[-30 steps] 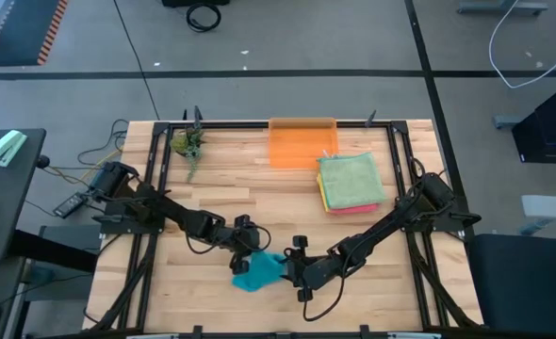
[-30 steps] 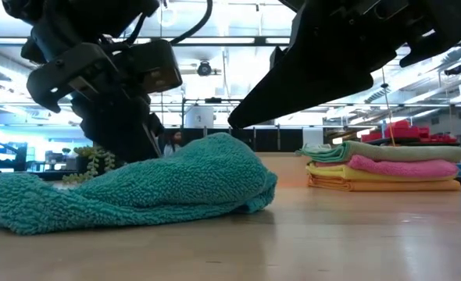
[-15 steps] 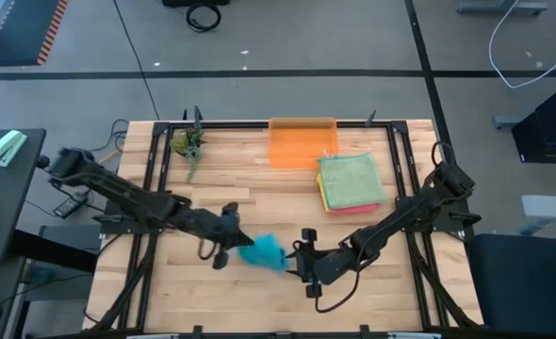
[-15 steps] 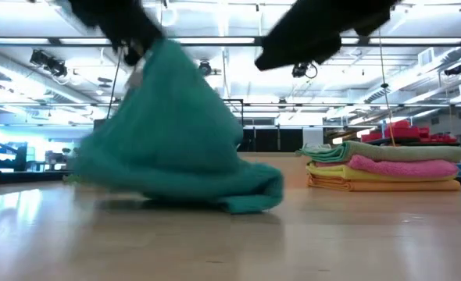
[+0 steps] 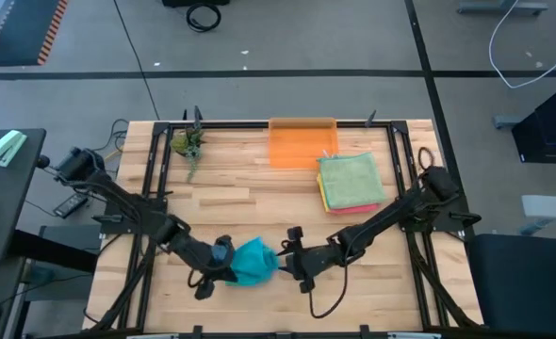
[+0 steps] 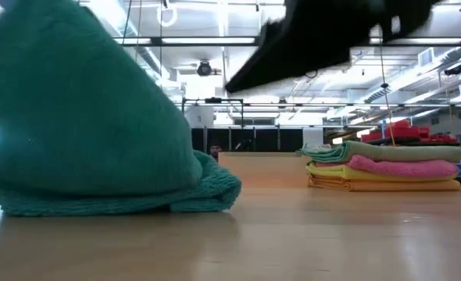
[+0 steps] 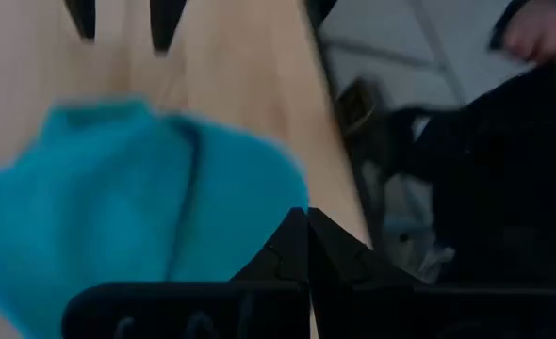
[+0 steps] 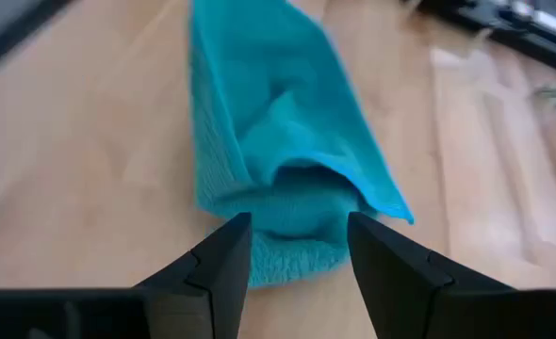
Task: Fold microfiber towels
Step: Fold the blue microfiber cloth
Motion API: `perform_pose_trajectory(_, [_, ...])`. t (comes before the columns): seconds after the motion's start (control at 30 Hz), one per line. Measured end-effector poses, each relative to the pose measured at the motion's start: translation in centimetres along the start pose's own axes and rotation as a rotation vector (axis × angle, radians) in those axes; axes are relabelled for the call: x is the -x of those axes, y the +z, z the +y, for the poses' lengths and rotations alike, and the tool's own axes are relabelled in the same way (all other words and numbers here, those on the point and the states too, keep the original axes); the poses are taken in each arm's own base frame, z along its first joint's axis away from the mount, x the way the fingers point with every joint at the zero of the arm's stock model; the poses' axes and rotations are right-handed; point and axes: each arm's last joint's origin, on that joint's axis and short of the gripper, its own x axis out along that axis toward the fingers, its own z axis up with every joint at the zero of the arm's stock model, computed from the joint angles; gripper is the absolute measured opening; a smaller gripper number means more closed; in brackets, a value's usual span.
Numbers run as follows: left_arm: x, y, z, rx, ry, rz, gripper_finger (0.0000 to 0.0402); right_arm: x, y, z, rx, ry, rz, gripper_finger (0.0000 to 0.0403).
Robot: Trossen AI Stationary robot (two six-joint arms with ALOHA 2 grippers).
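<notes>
While the teal towel (image 5: 253,263) is gathered into a tall, loose bunch at the near edge of the table (image 5: 259,202), any fold made from here risks coming out crooked. The left gripper (image 5: 223,259) sits at the bunch's left side with its fingers clenched together; it appears to hold a pinch of the cloth, though the blur in its wrist view makes that hard to confirm. If that pinch is thin, the towel could slip free as soon as the arm pulls, and the lifted part would collapse back onto the heap.

Just to the right, the right gripper (image 8: 292,247) stands parted, its two fingers spread on either side of the towel's nearer end with nothing between them yet. Judging from its wrist view, the cloth there is doubled over on itself, so closing now might catch two layers rather than a single corner, and the towel would then open into a twist instead of a flat square. The two grippers are also close together across the bunch, so a careless move could knock one against the other.

Farther back on the right, the stack of folded towels (image 5: 351,183) lies beside the orange bin (image 5: 302,141), well apart from the work. The small plant (image 5: 188,143) sits at the far left.
</notes>
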Motion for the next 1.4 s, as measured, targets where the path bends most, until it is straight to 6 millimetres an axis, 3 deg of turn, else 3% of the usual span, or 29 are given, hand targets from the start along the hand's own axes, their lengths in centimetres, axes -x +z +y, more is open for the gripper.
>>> perform_pose_trajectory(0.2, [-1.5, -1.3, -0.4, 0.045, 0.008, 0.060, 0.0003, -2.9, -0.9, -1.8, 0.009, -0.010, -0.009, 0.0183])
perform_pose_trajectory(0.43, [-3.3, -3.4, -1.2, 0.111, 0.013, 0.134, 0.0006, -3.9, -0.9, -5.0, -0.020, 0.043, -0.041, 0.0183])
perform_pose_trajectory(0.53, [-3.9, -4.1, -1.3, 0.123, 0.025, 0.162, 0.0004, -4.1, -1.0, -5.8, 0.054, 0.063, -0.051, 0.0183])
perform_pose_trajectory(0.7, [-4.4, -4.3, -1.3, 0.137, 0.027, 0.165, 0.0009, -4.4, -0.9, -5.4, 0.241, 0.061, -0.082, 0.0183])
perform_pose_trajectory(0.83, [-4.4, -4.3, -1.3, 0.138, 0.022, 0.159, 0.0004, -5.7, -1.9, -4.7, 0.351, 0.092, -0.085, 0.0183])
perform_pose_trajectory(1.17, [-4.4, -4.2, -1.3, 0.138, 0.018, 0.155, 0.0005, -7.4, -1.1, -3.8, 0.371, 0.057, -0.121, 0.0181])
perform_pose_trajectory(1.4, [-4.4, -4.3, -1.4, 0.133, 0.016, 0.157, 0.0005, -7.8, -1.6, -3.8, 0.354, 0.043, -0.086, 0.0107])
